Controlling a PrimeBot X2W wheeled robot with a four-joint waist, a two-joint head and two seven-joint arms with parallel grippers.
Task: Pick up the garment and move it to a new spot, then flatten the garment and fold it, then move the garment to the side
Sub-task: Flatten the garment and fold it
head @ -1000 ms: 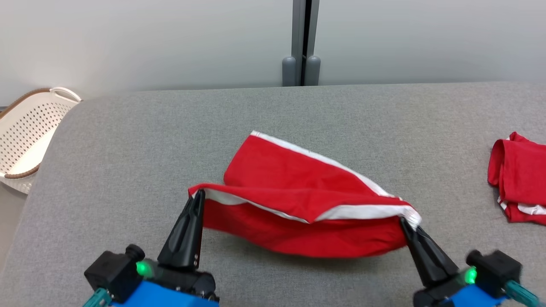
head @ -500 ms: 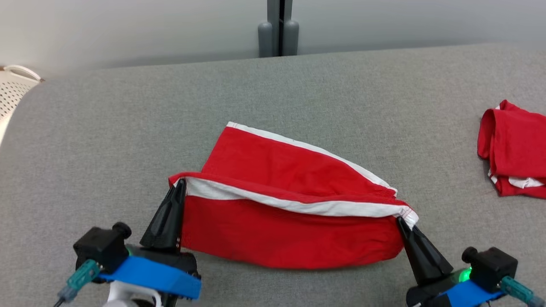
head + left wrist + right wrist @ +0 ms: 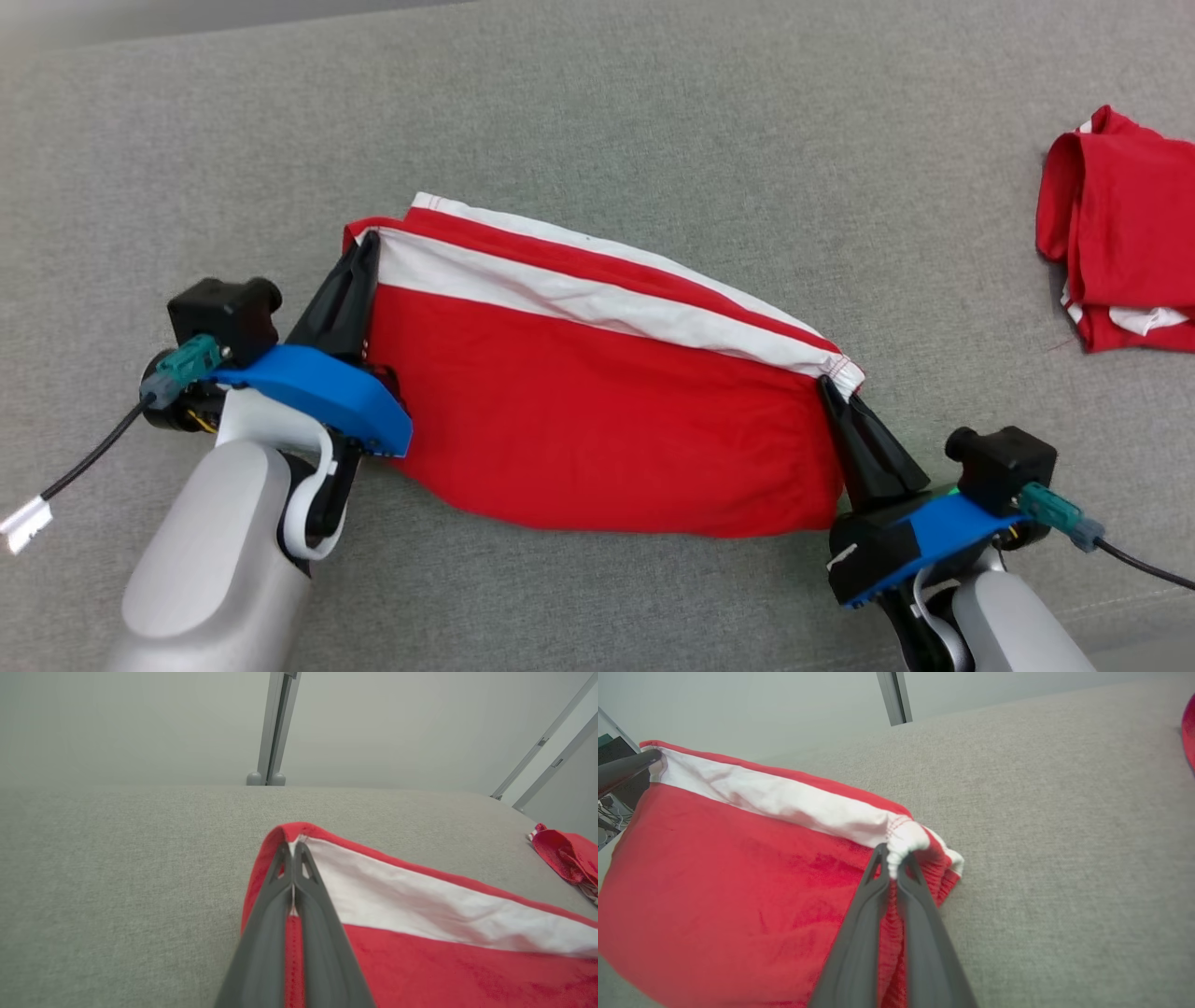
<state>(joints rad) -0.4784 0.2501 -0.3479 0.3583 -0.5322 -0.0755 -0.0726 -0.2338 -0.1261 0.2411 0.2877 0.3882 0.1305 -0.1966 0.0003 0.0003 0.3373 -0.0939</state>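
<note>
Head view shows the red garment [image 3: 607, 420] lying toward the front edge of the grey tabletop [image 3: 653, 112], with the left gripper [image 3: 370, 241] and right gripper [image 3: 824, 384] each clamped on one end of its white band, apparently stretching it for a flat fold.

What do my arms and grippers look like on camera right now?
Both match: pale grey rounded forearms, a blue plate at each wrist, and long, dark, tapering jaws on the left gripper and right gripper. Each carries a black camera block with a teal plug and black cable; the left cable ends in a white tag.
</note>
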